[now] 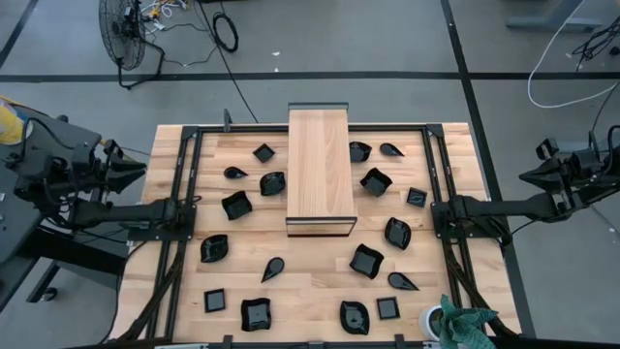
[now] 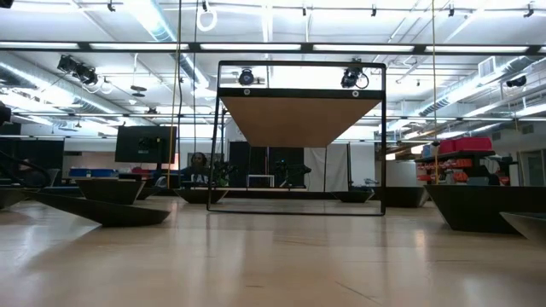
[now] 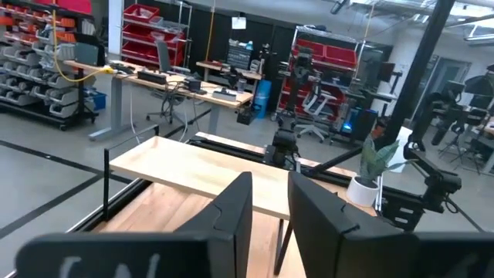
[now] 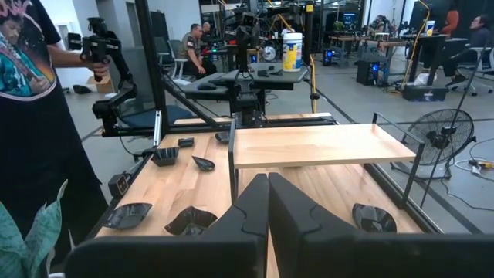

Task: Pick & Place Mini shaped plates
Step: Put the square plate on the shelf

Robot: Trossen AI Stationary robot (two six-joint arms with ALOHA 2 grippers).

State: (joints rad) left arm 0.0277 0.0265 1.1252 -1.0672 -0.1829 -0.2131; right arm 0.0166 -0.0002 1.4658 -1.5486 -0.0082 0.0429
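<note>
High view: the plates [image 1: 235, 205] lie scattered on the bench [image 1: 320, 267] round the board [image 1: 321, 170], inboard of both parked arms, left tool [image 3: 269, 224] slightly parted, right tool [image 4: 268, 202] clenched, both empty.

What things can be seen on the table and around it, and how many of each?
small plates: about seventeen, glossy black, spread over the table on both sides of the board
board: one, light wood, raised on a black frame at the table's middle
table: one, light wood
plant: one, green in a white pot, at the table's near right corner
fan: one, black, on the floor beyond the left far corner
person: one, dark printed shirt, standing beside the table in the right wrist view
left gripper: one, dark, fingers a little apart, holding nothing, at the table's left edge
right gripper: one, dark, shut and holding nothing, at the right edge
</note>
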